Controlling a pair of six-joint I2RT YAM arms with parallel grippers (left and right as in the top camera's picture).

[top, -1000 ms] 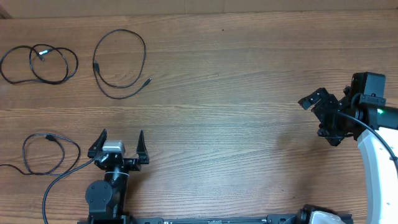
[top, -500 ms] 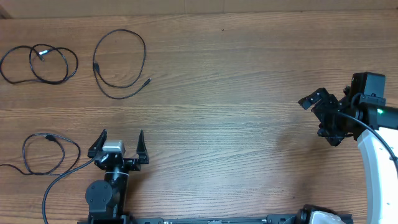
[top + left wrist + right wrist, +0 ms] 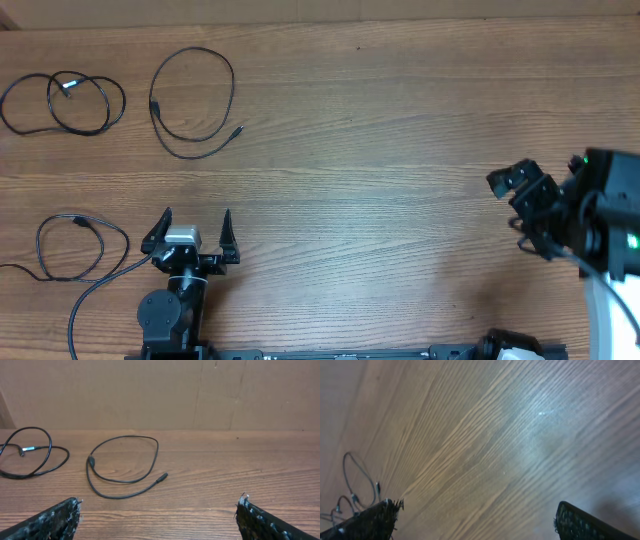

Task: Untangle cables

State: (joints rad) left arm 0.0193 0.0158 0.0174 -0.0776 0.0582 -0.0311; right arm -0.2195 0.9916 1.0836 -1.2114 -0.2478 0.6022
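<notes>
While left gripper (image 3: pixel 190 232) and right gripper (image 3: pixel 522 212) both gape empty, looped cable (image 3: pixel 153 104) lies on table (image 3: pixel 380 150) ahead of the left one, coiled cable (image 3: pixel 66 85) farther left, third cable (image 3: pixel 78 220) near its left side, all separate, right one well apart.

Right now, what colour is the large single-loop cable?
The large single-loop cable is black, clearest in the left wrist view.

On your brown wooden table (image 3: pixel 400 120), all the cords sit over on the left side. The doubled-up thin black cord (image 3: pixel 67 84) lies at the far left corner. The single open loop of thin black cord (image 3: pixel 153 104) is just right of it, not touching. The third thin black cord (image 3: pixel 76 218) lies nearer you, left of your left gripper (image 3: pixel 195 215). Your right gripper (image 3: pixel 520 210) is at the right edge, well apart from all three.
</notes>
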